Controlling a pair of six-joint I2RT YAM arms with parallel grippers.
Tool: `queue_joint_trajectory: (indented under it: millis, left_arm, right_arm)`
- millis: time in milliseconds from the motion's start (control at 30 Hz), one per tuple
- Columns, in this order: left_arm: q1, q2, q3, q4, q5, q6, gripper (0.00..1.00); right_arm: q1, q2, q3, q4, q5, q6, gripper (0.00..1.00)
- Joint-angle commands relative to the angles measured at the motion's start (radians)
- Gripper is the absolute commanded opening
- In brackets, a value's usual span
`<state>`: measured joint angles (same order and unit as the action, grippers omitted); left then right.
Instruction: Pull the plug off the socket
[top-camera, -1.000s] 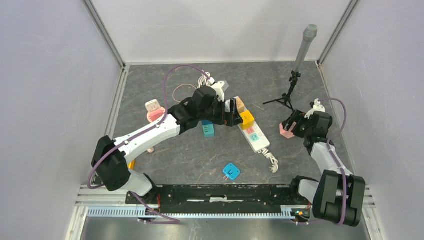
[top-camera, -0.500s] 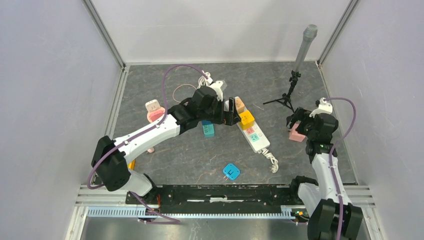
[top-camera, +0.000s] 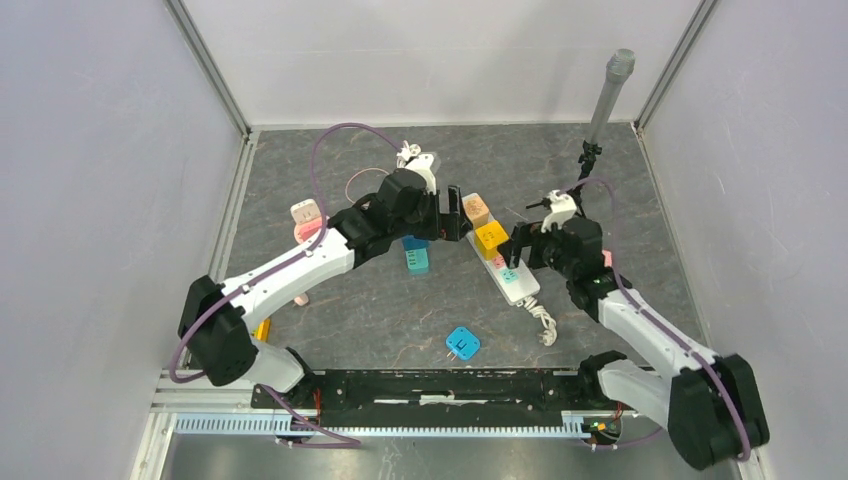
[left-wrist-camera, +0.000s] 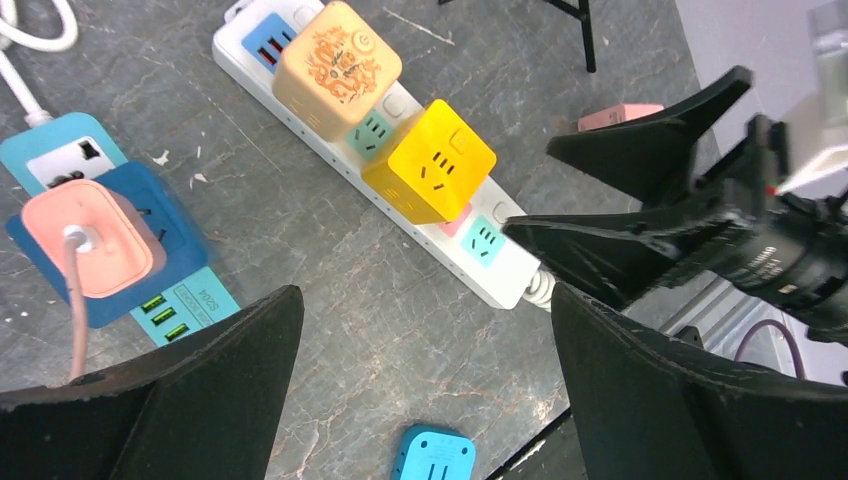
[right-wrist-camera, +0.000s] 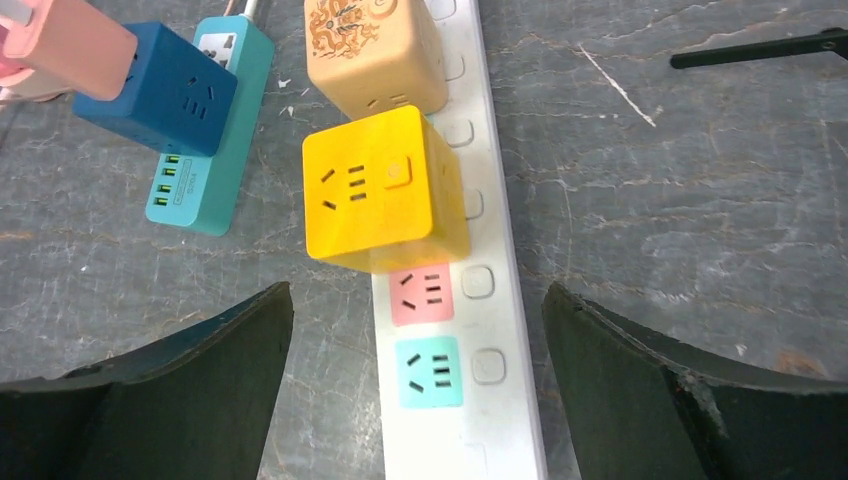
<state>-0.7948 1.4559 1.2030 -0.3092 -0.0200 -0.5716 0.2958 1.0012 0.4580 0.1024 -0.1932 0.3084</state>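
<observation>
No brand is legible anywhere. The tan cube (right-wrist-camera: 375, 45) has an ornate printed pattern plus a power symbol. The teal strip (right-wrist-camera: 215, 170) has a small code by its green USB ports, too small to read.

Right gripper (right-wrist-camera: 415, 295): jaws spread wide, nothing in them, hovering over the white power strip (right-wrist-camera: 515, 300) just short of the yellow cube (right-wrist-camera: 385, 190). Left gripper (left-wrist-camera: 427, 295): also fully spread and empty, above the table beside the same strip.

The yellow and tan cubes are both seated in the white strip, side by side. A blue cube (right-wrist-camera: 165, 90) sits on the teal strip with a pink plug (left-wrist-camera: 90, 235) in it.

Versus a second ago, the right arm has swung in from the right side of the table and opened up. The pink block (left-wrist-camera: 615, 113) it was at now lies there alone. The left arm barely shifted.
</observation>
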Motion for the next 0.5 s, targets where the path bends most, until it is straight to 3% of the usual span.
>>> queue_joint_trajectory:
  millis: [0,300,467]
  left_arm:
    - [0.008,-0.060,0.017,-0.014,-0.043,-0.002,1.00]
    - [0.009,-0.090,0.028,-0.069,-0.005,0.030,1.00]
    - [0.011,-0.063,0.061,-0.095,0.003,-0.013,1.00]
  right_arm:
    - [0.083,0.124,0.111,0.090,0.110,0.008,0.98]
    - [0.186,0.357,0.290,0.013,0.214,-0.112,0.98]
    - [0.209,0.436,0.354,-0.089,0.236,-0.185,0.85]
